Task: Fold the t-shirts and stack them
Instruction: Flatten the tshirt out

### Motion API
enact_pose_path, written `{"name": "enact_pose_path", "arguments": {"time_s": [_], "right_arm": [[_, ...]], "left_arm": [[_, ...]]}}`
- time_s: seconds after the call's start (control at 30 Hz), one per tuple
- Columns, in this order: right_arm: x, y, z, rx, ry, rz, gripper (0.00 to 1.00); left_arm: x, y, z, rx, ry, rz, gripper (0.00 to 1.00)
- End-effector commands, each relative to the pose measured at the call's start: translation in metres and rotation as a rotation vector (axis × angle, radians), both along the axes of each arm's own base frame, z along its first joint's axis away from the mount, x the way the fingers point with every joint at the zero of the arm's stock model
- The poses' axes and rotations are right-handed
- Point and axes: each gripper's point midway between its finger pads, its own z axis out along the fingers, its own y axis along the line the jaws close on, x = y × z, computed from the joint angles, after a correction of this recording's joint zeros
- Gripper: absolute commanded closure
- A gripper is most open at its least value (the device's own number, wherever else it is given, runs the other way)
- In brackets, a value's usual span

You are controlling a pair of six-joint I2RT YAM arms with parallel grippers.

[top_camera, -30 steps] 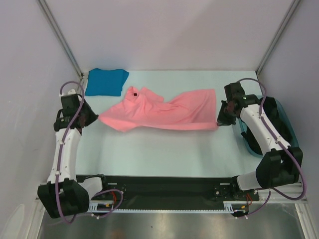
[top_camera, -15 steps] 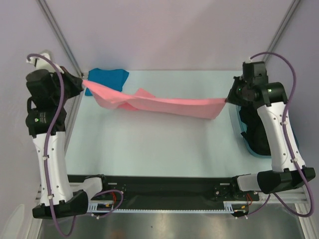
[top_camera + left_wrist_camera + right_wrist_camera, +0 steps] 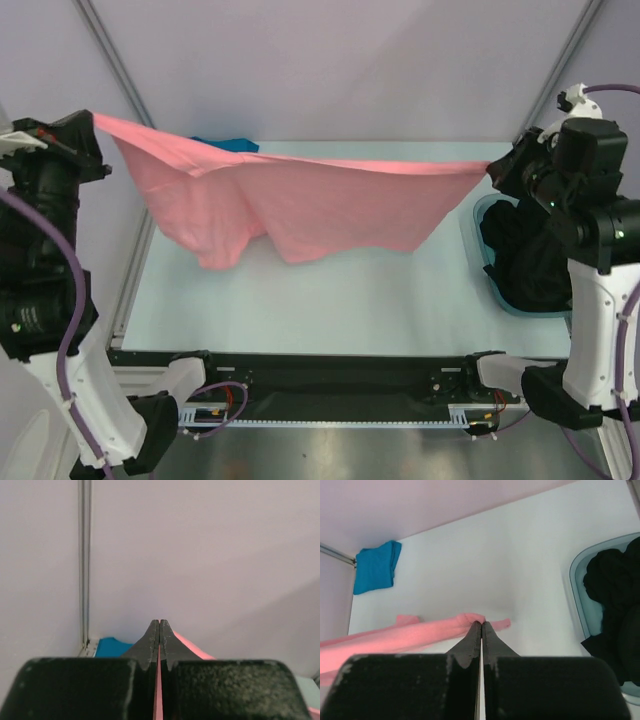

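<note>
The salmon pink t-shirt point(image 3: 300, 205) hangs stretched in the air between both arms, high above the table. My left gripper point(image 3: 97, 121) is shut on its left corner; pink cloth point(image 3: 192, 647) shows between and beside the closed fingers point(image 3: 150, 642). My right gripper point(image 3: 490, 167) is shut on its right corner, where pink cloth point(image 3: 420, 632) bunches at the fingertips point(image 3: 481, 626). The teal-blue t-shirt point(image 3: 228, 145) lies folded at the far left corner of the table, mostly hidden behind the pink one. It also shows in the right wrist view point(image 3: 375, 566) and the left wrist view point(image 3: 112, 646).
A translucent teal tub point(image 3: 487, 268) holding dark clothes point(image 3: 525, 250) stands at the table's right edge, under the right arm. It also shows in the right wrist view point(image 3: 582, 567). Metal frame posts point(image 3: 120, 70) rise at the back corners. Walls enclose the table.
Both arms have risen and spread apart, lifting the pink t-shirt off the table. It now hangs open and taut between the grippers.
</note>
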Motion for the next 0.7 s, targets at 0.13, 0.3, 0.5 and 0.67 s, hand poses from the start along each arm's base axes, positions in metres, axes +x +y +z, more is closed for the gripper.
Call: {"name": "enact_pose_path", "arguments": {"time_s": [0.13,0.3,0.5,0.67], "right_arm": [[-0.07,-0.014,0.07,-0.036,-0.274,0.016,1.0],[-0.119,-0.011,0.089,0.006,-0.38,0.052,1.0],[-0.141,-0.002,0.084,0.05,-0.351,0.106,1.0],[-0.091,0.004,0.056,0.103,-0.248,0.072,1.0]], "left_arm": [[-0.102,0.015,0.064,0.063,-0.26,0.154,1.0],[-0.166,0.025,0.084,0.055,-0.383,0.168,1.0],[-0.182,0.024,0.094,0.105,-0.437,0.106,1.0],[-0.114,-0.012,0.079,0.134,-0.456,-0.036,1.0]]}}
